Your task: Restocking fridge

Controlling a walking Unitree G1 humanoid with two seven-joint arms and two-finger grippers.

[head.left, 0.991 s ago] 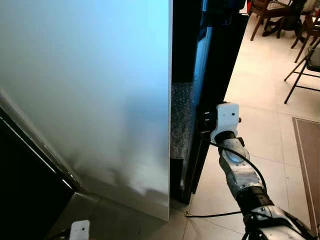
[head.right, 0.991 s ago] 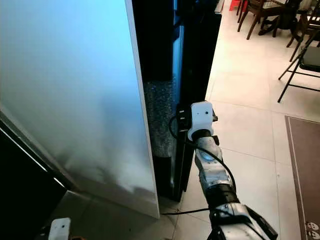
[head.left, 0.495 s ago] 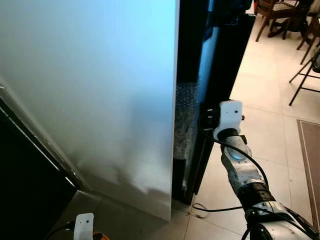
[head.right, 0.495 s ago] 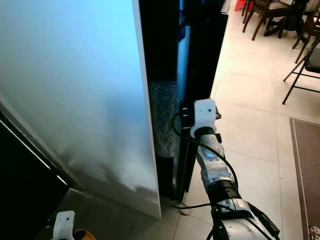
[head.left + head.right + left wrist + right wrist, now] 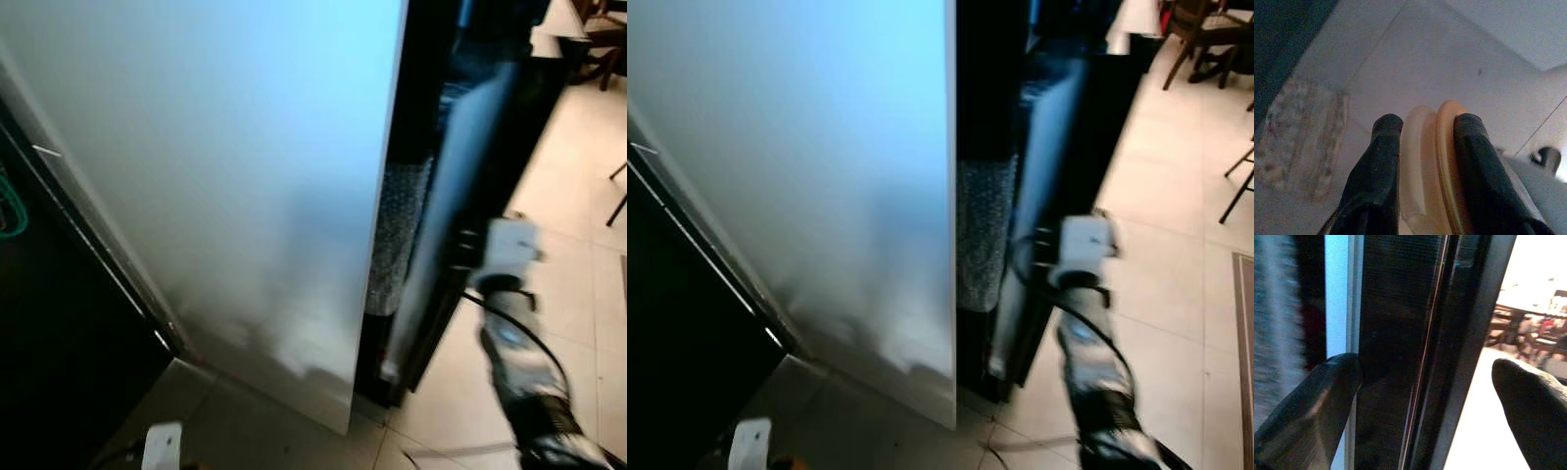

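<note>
The fridge shows as a tall white panel (image 5: pixel 216 176) with a black door (image 5: pixel 470 176) standing beside it, a dark gap between them. My right gripper (image 5: pixel 1425 382) is at the black door's edge, about halfway up. It is open, with its fingers (image 5: pixel 1308 401) spread wide on either side of that edge. Its white wrist block (image 5: pixel 509 245) sits just right of the door. My left gripper (image 5: pixel 1422 132) hangs low over the floor, shut on a pale cream and orange rounded thing (image 5: pixel 1430 161). Its wrist (image 5: pixel 162 446) shows at the bottom left.
A grey bubbly sheet (image 5: pixel 397 235) hangs inside the gap. A dark opening (image 5: pixel 59 323) lies at the far left. Pale tiled floor (image 5: pixel 578 196) spreads to the right, with a folding chair (image 5: pixel 1239 186) and wooden furniture (image 5: pixel 1205 29) farther back. A cable trails on the floor.
The whole picture has shifted right and turned blurry, so the camera has moved. My right gripper stays at the black door's edge. The left arm still hangs low.
</note>
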